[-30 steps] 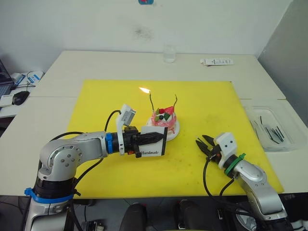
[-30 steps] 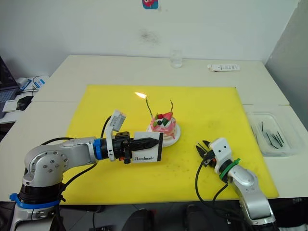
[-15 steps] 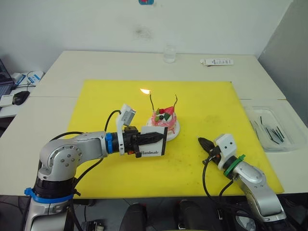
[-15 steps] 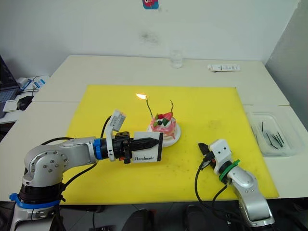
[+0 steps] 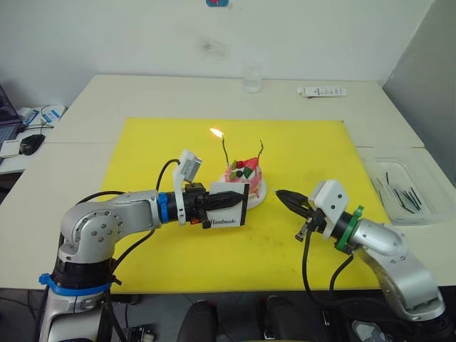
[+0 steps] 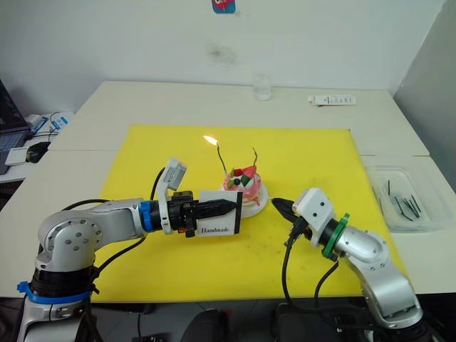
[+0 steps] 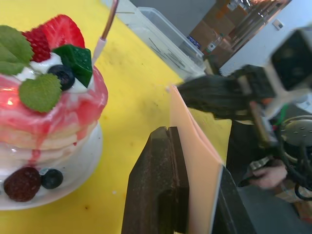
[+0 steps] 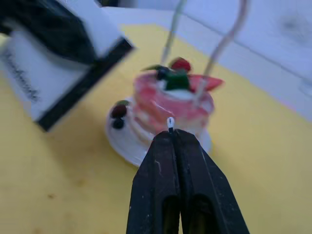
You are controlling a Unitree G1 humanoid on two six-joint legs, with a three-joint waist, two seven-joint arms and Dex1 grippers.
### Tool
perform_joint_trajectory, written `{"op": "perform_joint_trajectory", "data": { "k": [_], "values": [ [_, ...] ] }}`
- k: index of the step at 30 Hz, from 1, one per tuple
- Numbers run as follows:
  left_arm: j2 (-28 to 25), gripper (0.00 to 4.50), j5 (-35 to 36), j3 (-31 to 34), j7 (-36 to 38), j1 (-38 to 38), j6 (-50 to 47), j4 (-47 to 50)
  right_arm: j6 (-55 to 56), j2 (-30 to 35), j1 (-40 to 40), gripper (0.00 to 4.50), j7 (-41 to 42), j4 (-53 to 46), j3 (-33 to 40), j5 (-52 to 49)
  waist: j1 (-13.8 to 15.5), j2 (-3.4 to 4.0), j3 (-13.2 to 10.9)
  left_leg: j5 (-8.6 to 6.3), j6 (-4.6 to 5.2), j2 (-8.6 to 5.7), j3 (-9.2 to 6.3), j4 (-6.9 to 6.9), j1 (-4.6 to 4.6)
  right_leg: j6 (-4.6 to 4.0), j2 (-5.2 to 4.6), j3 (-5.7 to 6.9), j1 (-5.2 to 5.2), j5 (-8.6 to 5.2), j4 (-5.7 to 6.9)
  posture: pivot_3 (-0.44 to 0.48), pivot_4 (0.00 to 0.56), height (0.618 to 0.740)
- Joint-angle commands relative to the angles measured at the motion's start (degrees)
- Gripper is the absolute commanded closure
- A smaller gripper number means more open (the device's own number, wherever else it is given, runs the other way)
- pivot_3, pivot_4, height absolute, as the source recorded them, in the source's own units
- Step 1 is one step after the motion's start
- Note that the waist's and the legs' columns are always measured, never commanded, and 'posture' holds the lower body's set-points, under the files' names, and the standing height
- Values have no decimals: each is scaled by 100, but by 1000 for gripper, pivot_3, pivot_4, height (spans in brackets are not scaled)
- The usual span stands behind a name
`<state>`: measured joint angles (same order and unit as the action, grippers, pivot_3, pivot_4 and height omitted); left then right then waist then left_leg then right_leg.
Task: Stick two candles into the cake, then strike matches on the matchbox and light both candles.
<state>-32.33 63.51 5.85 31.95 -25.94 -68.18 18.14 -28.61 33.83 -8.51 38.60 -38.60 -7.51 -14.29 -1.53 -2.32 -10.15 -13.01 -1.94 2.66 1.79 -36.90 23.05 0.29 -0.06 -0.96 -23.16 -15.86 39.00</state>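
Our right gripper [image 8: 171, 134] pinches a match [image 8: 170, 121], thin and likely brittle; left gripper [image 7: 195, 195] clamps the light matchbox [image 5: 228, 205].

Pink cake [image 5: 244, 177] under red strawberry, green leaves, on white plate [image 5: 258, 194]; white matchbox [image 5: 226, 207], black strip, black "Handmade"; yellow mat [image 5: 299, 149]; orange flame [image 5: 215, 132].

I see the white table [image 5: 85, 107] carrying a yellow mat [image 5: 142, 157], clear glass [image 5: 250, 79], remote [image 5: 320, 91] and plastic tray [image 5: 402, 187].
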Motion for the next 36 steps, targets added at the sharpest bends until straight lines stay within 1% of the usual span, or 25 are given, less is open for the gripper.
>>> {"op": "perform_joint_trajectory", "data": {
  "k": [1,5,10,26,33,36],
  "values": [
    [125,4500,-104,-53,-90,-164,116,10,-471,376,-489,4454,381,-470,-278,-138,3,-1,0,0,0,0,0,-1,2,0,0,0,0,0,-1,0,150,740],
    [220,4500,-229,-83,-136,-185,157,-11,-704,447,-960,4454,368,-512,-554,-27,2,-1,0,0,0,-2,0,-1,4,0,-1,-2,-1,0,-3,0,150,740],
    [273,4500,-296,-70,-130,-176,149,13,-1004,494,-1226,4454,319,-533,-853,108,2,-1,0,0,0,1,-2,0,4,0,-1,0,-3,0,-3,0,150,740],
    [291,4500,-139,-12,-61,-134,33,95,-964,400,-1431,4454,181,-97,-1242,719,1,-1,0,0,0,1,0,-1,4,0,-3,0,-3,0,-2,0,150,740],
    [386,4500,120,79,-103,-207,-97,136,-793,241,-1590,4454,231,192,-1569,964,-1,-1,0,0,0,1,-1,-1,3,0,-3,0,-4,0,-1,0,150,740],
    [519,4500,284,182,-207,-272,-167,133,-684,169,-1626,4454,313,337,-1754,1073,0,-1,0,0,0,2,-2,-1,4,0,-3,1,-4,0,-1,0,150,740]
  ]
}}
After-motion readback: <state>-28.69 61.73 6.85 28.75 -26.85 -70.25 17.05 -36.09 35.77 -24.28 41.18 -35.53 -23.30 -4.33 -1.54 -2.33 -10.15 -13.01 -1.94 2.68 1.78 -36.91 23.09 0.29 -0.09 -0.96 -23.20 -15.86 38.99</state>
